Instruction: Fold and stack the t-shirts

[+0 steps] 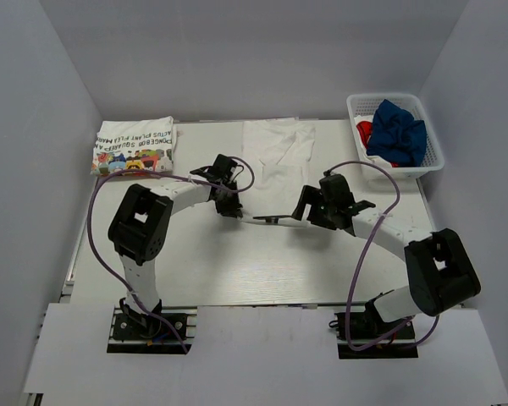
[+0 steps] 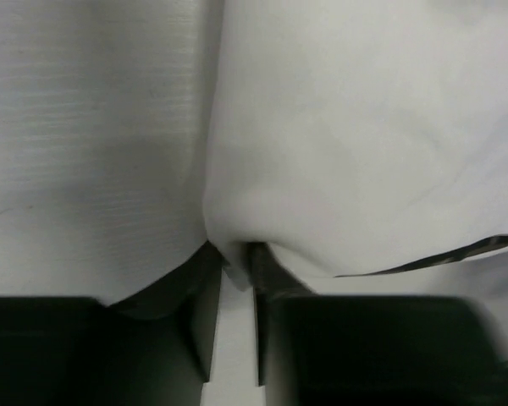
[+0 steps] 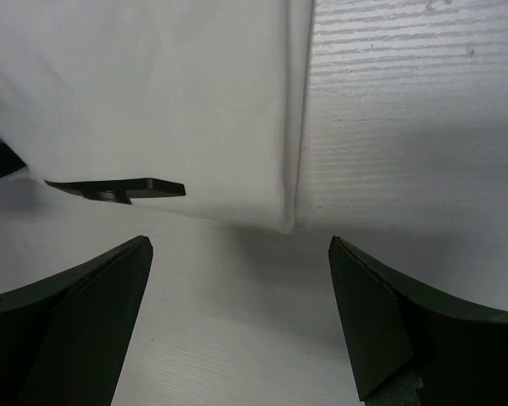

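Soft overhead light fills my top view: the pale grey tabletop (image 1: 237,271) is evenly bright, the arms (image 1: 140,224) casting faint shadows near its middle. My left wrist view is smeared; the white cloth t-shirt (image 2: 364,127) nearly washes out and the left gripper (image 2: 235,255) blurs black. My right wrist view is sharper, a soft shadow under the shirt's hem, the right gripper (image 3: 240,241) slightly defocused.

A robot lab cell — white walls (image 1: 262,51) box in a table (image 1: 237,271) with two bolted arms (image 1: 140,224).

Plain grey walls (image 1: 237,51) enclose a pale table (image 1: 237,271) (evenly lit, faintly ribbed surface).
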Controlling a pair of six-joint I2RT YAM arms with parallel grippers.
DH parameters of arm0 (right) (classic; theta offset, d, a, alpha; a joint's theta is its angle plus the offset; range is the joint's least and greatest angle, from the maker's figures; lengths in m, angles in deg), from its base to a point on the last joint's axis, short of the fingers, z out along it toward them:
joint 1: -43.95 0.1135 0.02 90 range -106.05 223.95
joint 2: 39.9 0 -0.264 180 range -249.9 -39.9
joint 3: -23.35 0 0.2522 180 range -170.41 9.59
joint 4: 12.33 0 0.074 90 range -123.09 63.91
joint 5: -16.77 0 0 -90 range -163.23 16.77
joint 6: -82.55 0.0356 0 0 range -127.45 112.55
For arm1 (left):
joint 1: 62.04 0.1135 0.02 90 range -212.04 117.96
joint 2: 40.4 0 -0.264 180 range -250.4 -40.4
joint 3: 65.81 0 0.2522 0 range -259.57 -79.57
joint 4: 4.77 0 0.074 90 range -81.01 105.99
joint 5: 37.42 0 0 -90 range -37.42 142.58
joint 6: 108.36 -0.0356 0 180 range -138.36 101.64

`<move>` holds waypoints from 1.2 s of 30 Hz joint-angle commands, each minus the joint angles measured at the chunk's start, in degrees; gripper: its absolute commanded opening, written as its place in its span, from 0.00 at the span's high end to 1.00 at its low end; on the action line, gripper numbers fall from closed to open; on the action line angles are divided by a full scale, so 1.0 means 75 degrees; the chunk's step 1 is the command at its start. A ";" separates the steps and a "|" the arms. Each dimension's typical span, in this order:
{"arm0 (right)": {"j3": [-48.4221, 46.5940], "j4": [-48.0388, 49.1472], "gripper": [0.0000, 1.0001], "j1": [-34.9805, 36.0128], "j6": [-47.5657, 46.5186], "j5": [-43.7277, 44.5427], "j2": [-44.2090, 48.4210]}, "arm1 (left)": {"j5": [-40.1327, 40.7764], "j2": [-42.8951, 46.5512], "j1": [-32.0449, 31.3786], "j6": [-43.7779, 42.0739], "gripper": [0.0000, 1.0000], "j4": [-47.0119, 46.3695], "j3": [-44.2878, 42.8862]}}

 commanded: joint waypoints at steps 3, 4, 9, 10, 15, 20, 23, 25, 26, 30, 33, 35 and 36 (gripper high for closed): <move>0.0155 0.0415 0.12 -0.0053 0.0132 -0.0085 -0.0454 | -0.0120 -0.0337 -0.0037 -0.0147 0.96 -0.0047 -0.0049; 0.0155 0.0450 0.13 -0.0018 0.0132 -0.0085 -0.0513 | -0.0120 -0.0337 -0.0037 -0.0147 1.00 -0.0046 -0.0049; 0.0202 0.0731 0.38 0.0005 0.0144 -0.0425 -0.0900 | -0.0190 -0.0079 -0.0037 -0.0147 1.00 -0.0046 0.0196; 0.0225 0.0767 0.42 0.0029 0.0190 -0.0425 -0.0947 | -0.0190 -0.0010 -0.0106 -0.0147 1.00 0.0023 0.0197; 0.0448 0.1069 0.67 0.0005 0.0202 0.0230 -0.0982 | -0.0120 0.0237 -0.0107 -0.0147 1.00 0.0094 0.0466; 0.0377 0.0908 1.00 0.0110 -0.0031 0.0641 -0.0611 | -0.0050 0.0494 -0.0107 -0.0147 1.00 0.0210 0.0537; 0.0693 0.0931 1.00 0.0169 -0.0253 0.0711 0.0348 | -0.0050 0.0787 -0.0177 -0.0147 1.00 0.0211 0.0793; 0.0858 0.0417 1.00 0.0216 -0.0348 0.0641 0.0773 | -0.0050 0.1267 -0.0247 -0.0147 1.00 0.0211 0.1064; 0.0905 0.0195 1.00 0.0297 -0.0592 0.0432 0.1205 | -0.0050 0.1443 -0.0248 -0.0147 1.00 0.0211 0.1134; 0.1069 -0.0497 1.00 0.0614 -0.0747 -0.0015 0.2939 | -0.0306 0.2508 -0.0504 -0.0147 1.00 0.0493 0.1438; 0.0941 -0.1235 1.00 0.0860 -0.0607 0.0067 0.3901 | -0.0588 0.3411 -0.0692 -0.0041 1.00 0.0633 0.1580; 0.0800 -0.1599 1.00 0.1001 -0.0571 0.0160 0.4314 | -0.0693 0.3810 -0.0763 0.0110 1.00 0.0808 0.1580; 0.0742 -0.1809 1.00 0.1013 -0.0525 0.0219 0.4582 | -0.0694 0.4159 -0.0763 0.0111 1.00 0.0809 0.1580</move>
